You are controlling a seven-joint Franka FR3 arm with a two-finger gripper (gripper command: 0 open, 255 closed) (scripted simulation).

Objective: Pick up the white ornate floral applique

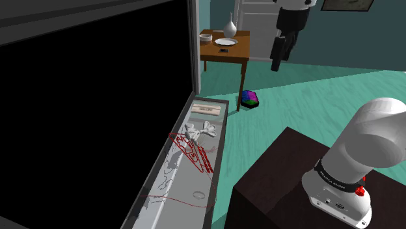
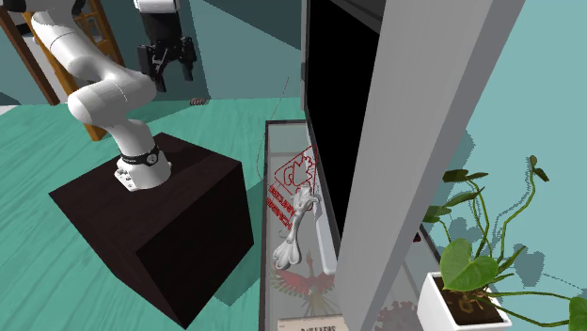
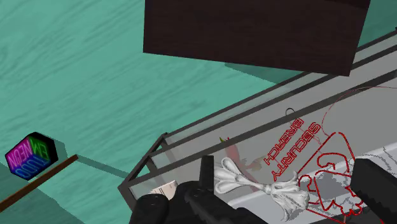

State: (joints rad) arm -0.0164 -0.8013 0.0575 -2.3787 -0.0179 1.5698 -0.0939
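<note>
The approach is judged to be in hand: the pincer (image 1: pixel 278 60) is held released, high and well apart from the white ornate applique (image 1: pixel 201 130) laid on the long glass shelf (image 1: pixel 184 218), so a lowering onto it is called for.

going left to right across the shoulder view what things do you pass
black area → white applique → multicoloured neon cube → gripper → arm's white base
</note>
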